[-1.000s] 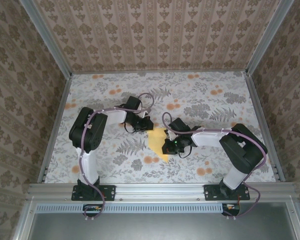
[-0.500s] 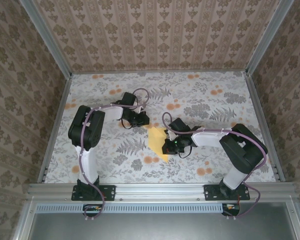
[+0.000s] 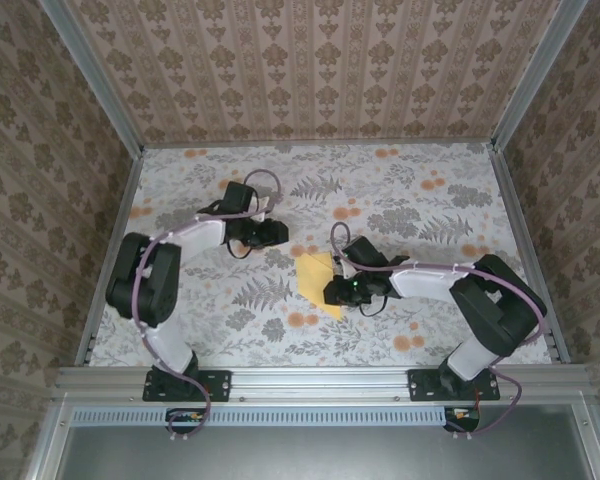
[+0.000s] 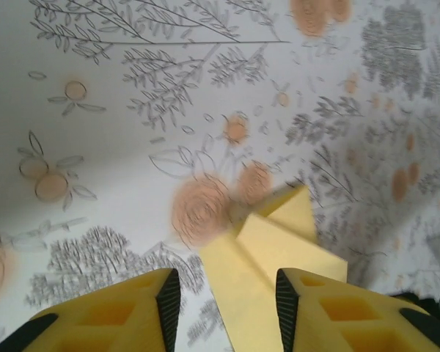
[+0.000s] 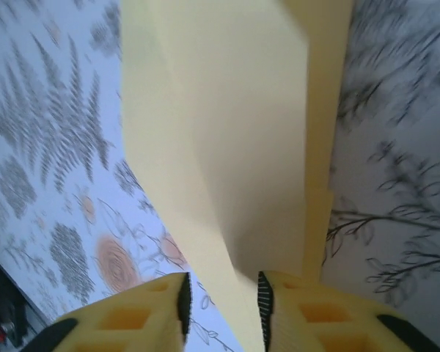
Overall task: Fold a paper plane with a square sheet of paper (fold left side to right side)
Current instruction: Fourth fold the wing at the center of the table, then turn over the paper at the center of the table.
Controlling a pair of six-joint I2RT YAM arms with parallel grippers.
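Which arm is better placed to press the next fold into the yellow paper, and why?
Probably right: the right hand sits at the folded paper, which shows between its open fingers. The left hand hovers apart from it.

From above I see the desk (image 3: 420,190) in soft, even light, with only faint shadows and no glare. In the left wrist view the far pattern is quite sharp, but it becomes blurred near the folded paper (image 4: 279,249). In the right wrist view the paper looks pale and unfocused, and the pattern at the right is smeared.
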